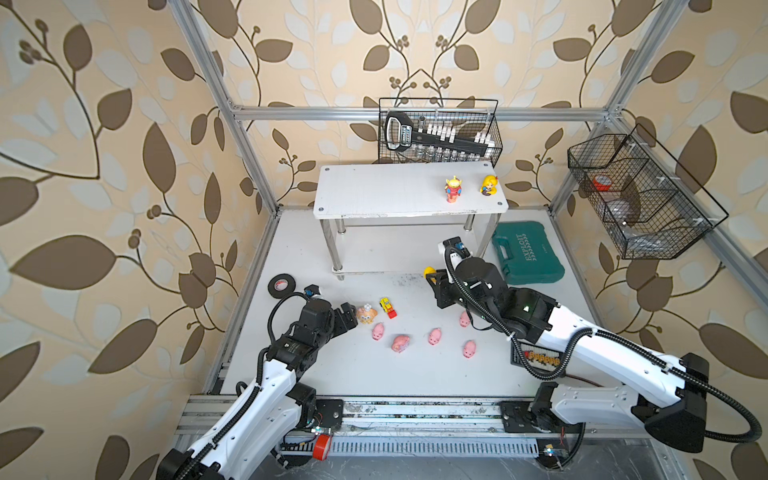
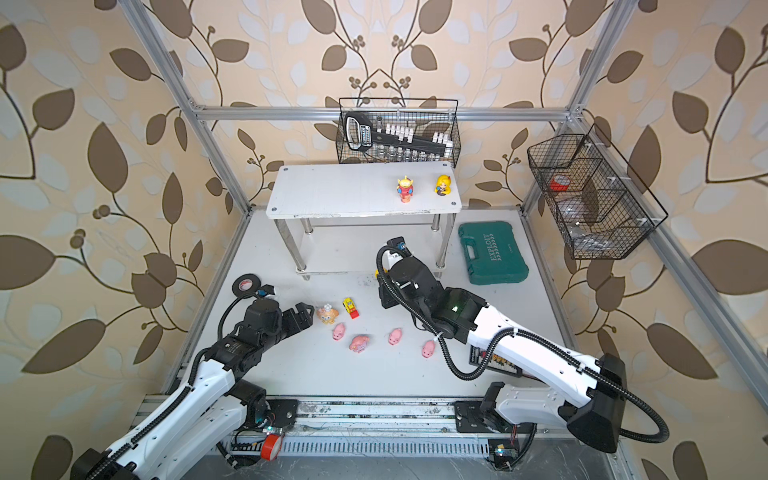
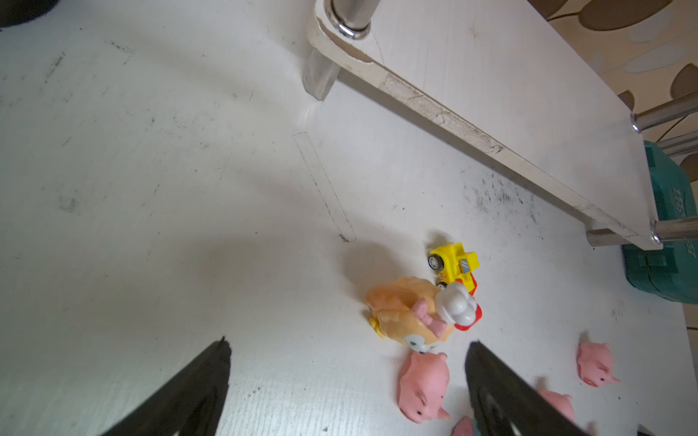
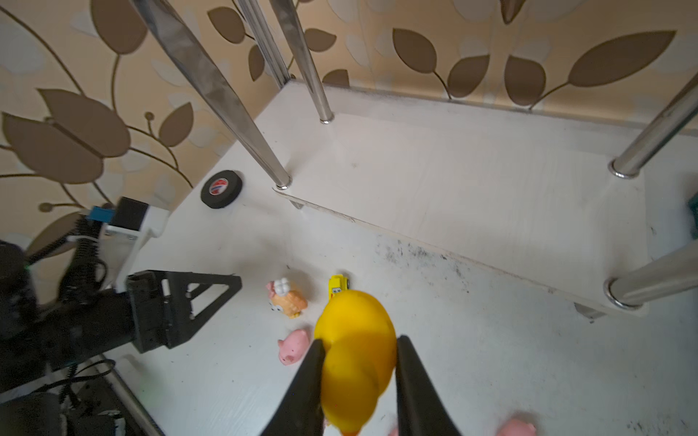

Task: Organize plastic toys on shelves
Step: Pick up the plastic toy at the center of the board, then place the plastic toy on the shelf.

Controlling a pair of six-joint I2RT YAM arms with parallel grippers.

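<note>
My right gripper [image 4: 360, 339] is shut on the yellow duck [image 4: 355, 362] and holds it off the table, near the front right leg of the white shelves [image 1: 409, 191]. A yellow-headed alien [image 1: 453, 189] and a yellow doll [image 1: 488, 185] stand on the top board. My left gripper [image 3: 347, 345] is open and low over the table, with the orange animal [image 3: 408, 313] just beyond its fingertips and a pink piglet [image 3: 423, 389] lying close by. The yellow-red vehicle [image 1: 387, 307] lies to the right of the orange animal. Several piglets [image 1: 434, 336] are scattered mid-table.
A black tape roll [image 1: 281, 286] lies at the left, a green tool case [image 1: 528, 253] to the right of the shelves. Black wire baskets hang on the back wall [image 1: 440, 131] and the right wall [image 1: 640, 195]. An abacus [image 1: 540, 357] lies under my right arm.
</note>
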